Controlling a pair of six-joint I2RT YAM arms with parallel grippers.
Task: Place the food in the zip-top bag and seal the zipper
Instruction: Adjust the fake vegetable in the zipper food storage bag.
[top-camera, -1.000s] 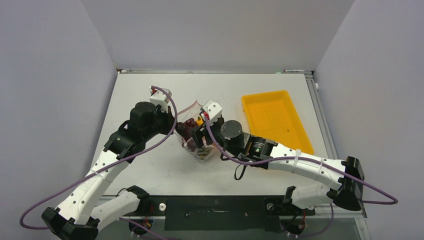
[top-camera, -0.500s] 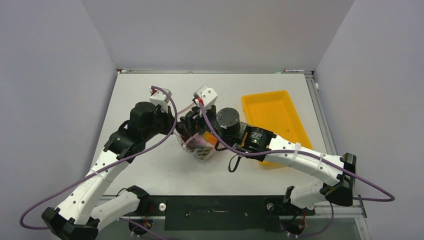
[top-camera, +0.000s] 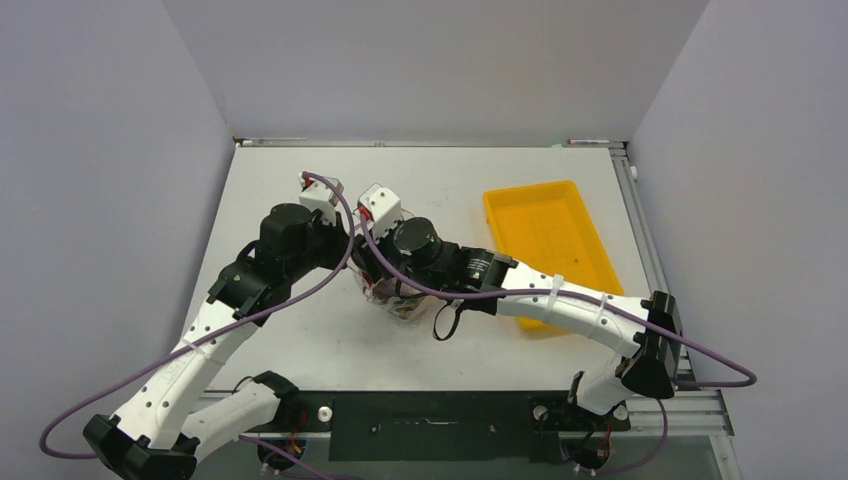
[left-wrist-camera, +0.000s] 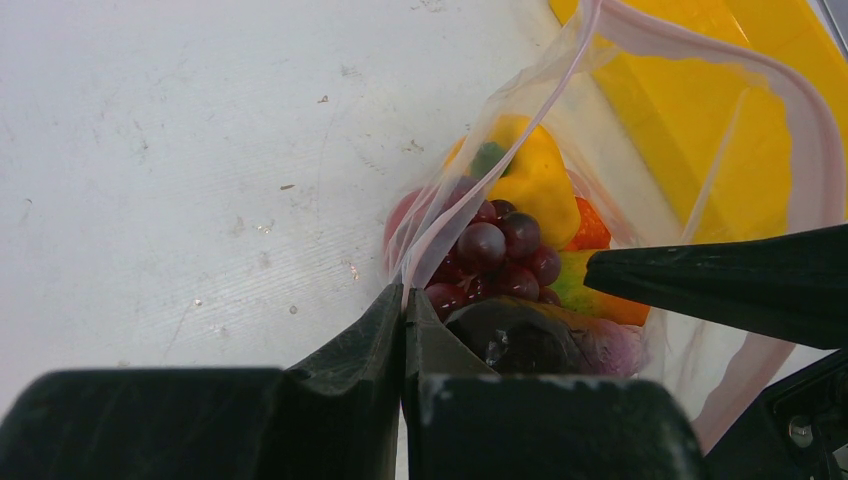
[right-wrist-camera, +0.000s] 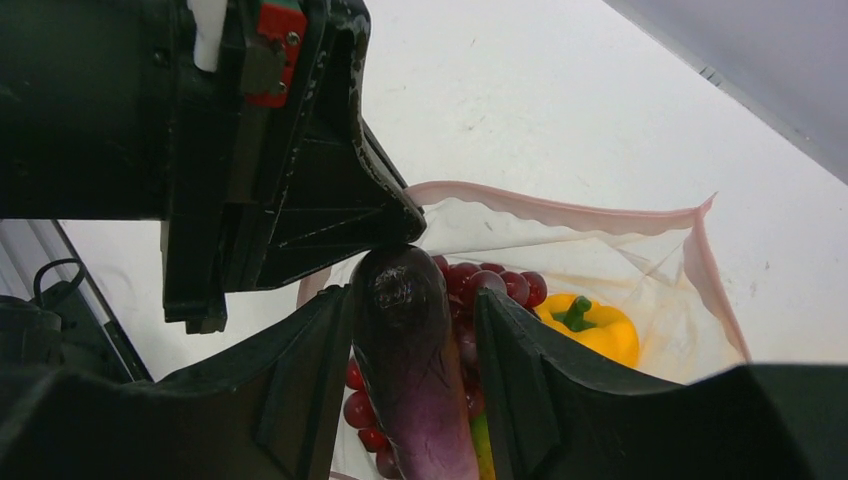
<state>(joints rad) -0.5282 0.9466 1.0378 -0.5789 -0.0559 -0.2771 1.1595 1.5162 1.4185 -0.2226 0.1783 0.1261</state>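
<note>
My left jaws pinch the bag (right-wrist-camera: 560, 235) by its rim; my right jaws are part open and empty over its mouth.

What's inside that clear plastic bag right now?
A grape bunch, a yellow pepper and an orange piece, with an eggplant on top. Anything beneath them is covered.

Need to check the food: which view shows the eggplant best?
Right wrist: the eggplant fills the middle, beyond the right gripper's open fingers, at the open zip-top bag mouth. Left wrist shows only its dark top in the bag; top external hides it under the arms.
</note>
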